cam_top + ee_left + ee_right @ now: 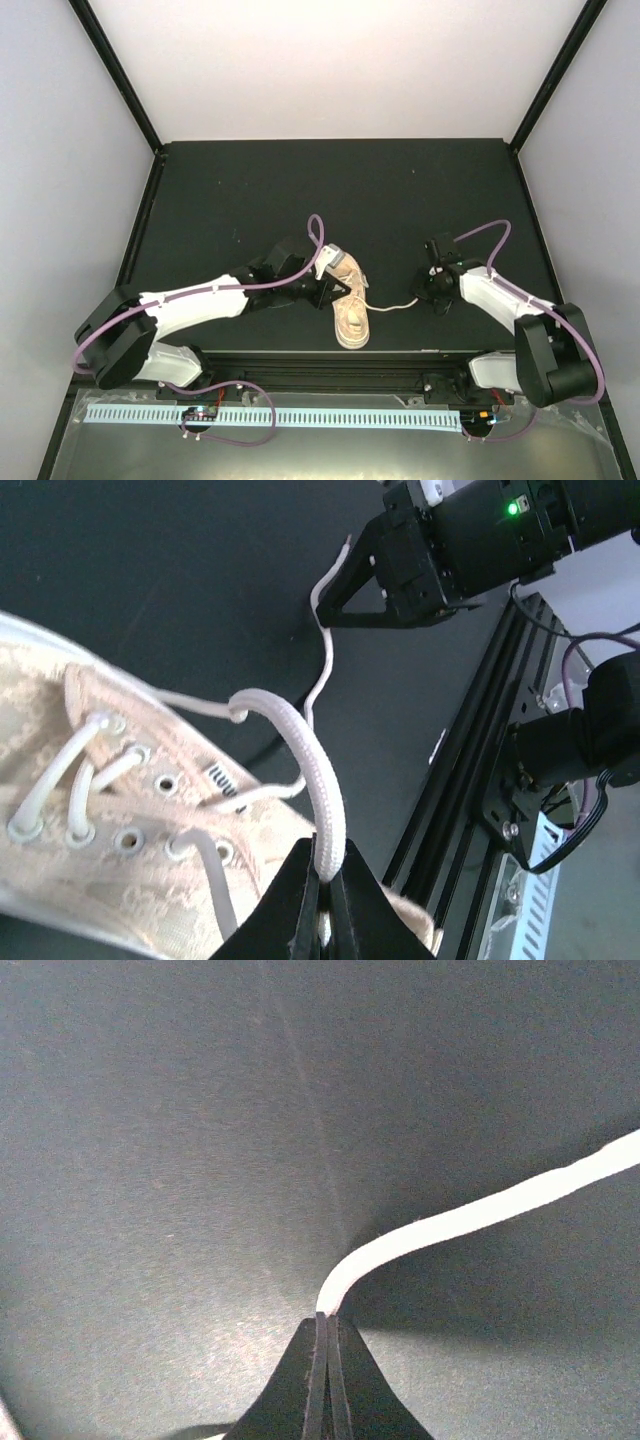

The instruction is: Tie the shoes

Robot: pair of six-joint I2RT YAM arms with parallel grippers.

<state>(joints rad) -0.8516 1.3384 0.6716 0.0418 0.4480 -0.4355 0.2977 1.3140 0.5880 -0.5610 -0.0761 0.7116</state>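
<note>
The beige-pink sneaker (pixel 349 300) lies on the black table near the front edge, between the two arms. In the left wrist view the sneaker (pixel 90 820) fills the lower left, with off-white laces through its eyelets. My left gripper (pixel 322 880) is shut on one lace (pixel 310 760), which arcs up from the shoe. My right gripper (pixel 325 1325) is shut on the other lace (pixel 470 1220), which runs across the table from the shoe (pixel 395 305). The right gripper (pixel 432 290) sits to the right of the shoe and also shows in the left wrist view (pixel 330 610).
The black table (pixel 330 190) has an aluminium frame rail (pixel 330 365) along its front edge, close behind the shoe's heel. White walls stand around the table. Purple cables (pixel 316 232) loop over both arms.
</note>
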